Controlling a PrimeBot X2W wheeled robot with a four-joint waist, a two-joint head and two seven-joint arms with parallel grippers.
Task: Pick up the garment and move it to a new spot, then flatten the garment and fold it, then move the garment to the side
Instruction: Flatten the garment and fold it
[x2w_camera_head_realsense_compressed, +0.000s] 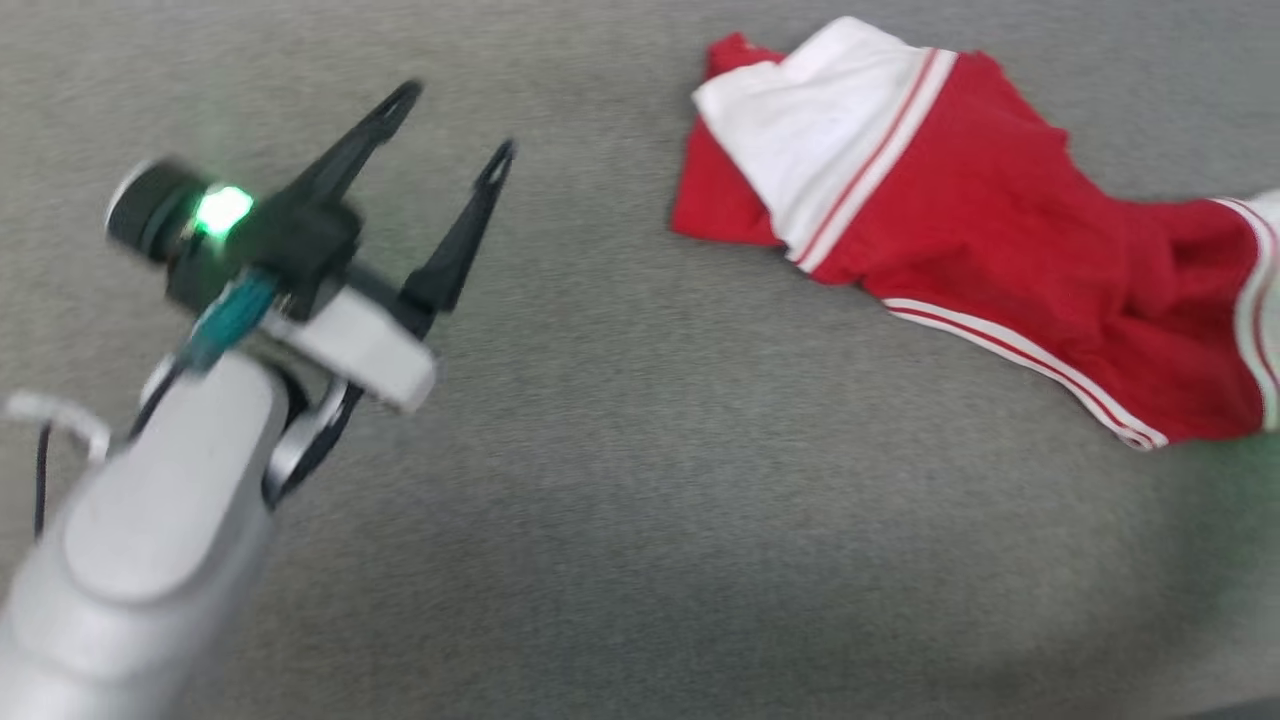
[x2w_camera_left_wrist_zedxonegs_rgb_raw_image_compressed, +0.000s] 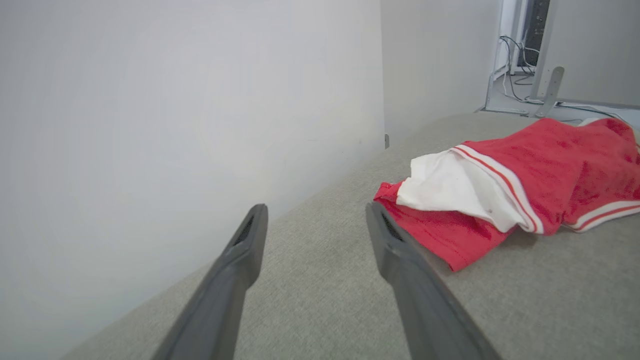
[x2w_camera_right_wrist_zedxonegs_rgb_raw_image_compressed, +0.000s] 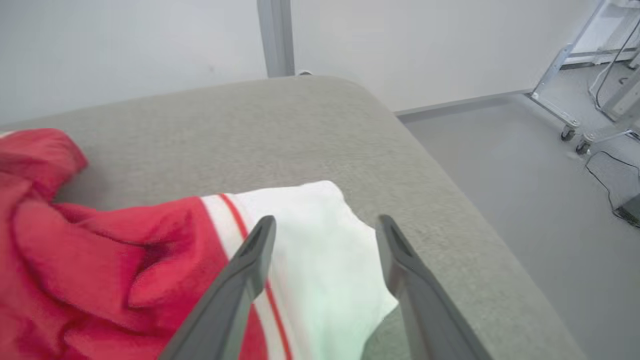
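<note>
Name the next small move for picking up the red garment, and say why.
Probably lower the right end effector and close it on the white cuff panel of the soft red fabric garment. Its fingers are open and poised over that panel, while the open left end effector is apart from the crumpled garment on the grey cushioned surface.

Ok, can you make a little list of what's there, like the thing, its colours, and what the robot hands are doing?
thing: garment, crumpled, not folded
colours: red, white panels, red-and-white stripes
lies on: grey padded surface
left hand: open, holding nothing, beside the garment, apart from it
right hand: open, over the garment's white end; contact unclear
</note>
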